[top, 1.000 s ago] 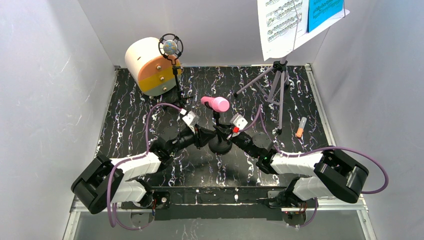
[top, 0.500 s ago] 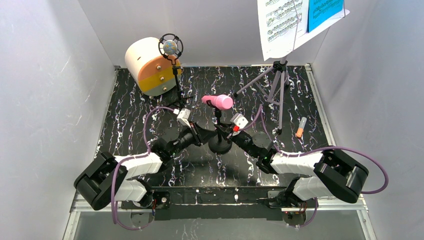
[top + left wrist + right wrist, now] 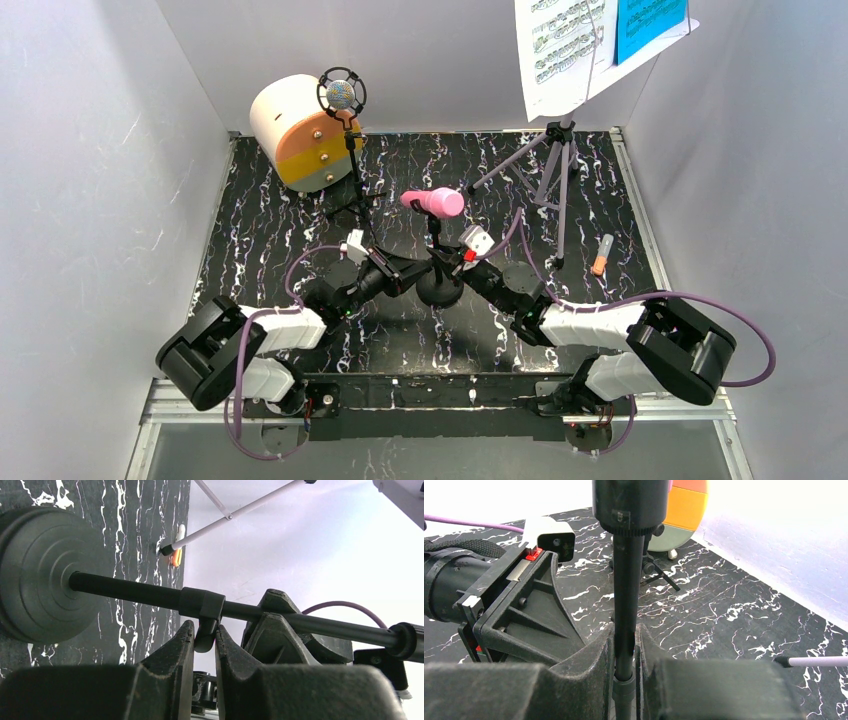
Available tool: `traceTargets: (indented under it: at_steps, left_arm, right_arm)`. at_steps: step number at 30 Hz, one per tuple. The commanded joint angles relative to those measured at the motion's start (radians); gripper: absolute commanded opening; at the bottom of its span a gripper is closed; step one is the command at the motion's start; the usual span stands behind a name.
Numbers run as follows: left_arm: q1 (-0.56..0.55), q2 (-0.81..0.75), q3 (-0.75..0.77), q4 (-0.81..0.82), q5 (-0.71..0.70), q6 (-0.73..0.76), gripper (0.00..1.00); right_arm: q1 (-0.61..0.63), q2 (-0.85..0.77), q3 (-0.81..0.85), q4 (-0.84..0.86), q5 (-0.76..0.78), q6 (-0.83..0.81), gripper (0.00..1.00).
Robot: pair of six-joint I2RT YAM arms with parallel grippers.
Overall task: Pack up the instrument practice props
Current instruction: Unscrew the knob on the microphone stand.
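Step in hand, as judged: collapsing the black mic stand (image 3: 440, 290) before packing. It stood upright at mid-counter (image 3: 260, 220) on its round base (image 3: 35, 575). The pink toy microphone (image 3: 433, 203) sat on top, not yet removed.

Right pincer (image 3: 625, 652): narrow, clamped on the pole (image 3: 626, 580), apparently steadying it.

Left pincer (image 3: 204, 641): narrow, nipping the small tab under the locking collar (image 3: 201, 603).

The next move likely calls for loosening that collar against a firm right-hand grip. Risk: the stand tips and the microphone drops.
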Motion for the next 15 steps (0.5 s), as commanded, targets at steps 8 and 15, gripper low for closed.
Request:
traceTargets:
  at_steps: [8, 15]
  left_arm:
    - [0.067, -0.056, 0.0, 0.009, -0.013, 0.275, 0.21]
    - [0.1, -0.141, 0.031, -0.092, 0.05, 0.641, 0.61]
  right_arm:
    - [0.02, 0.032, -0.024, -0.211, -0.065, -0.005, 0.01]
    - [0.021, 0.032, -0.023, -0.214, -0.067, -0.005, 0.01]
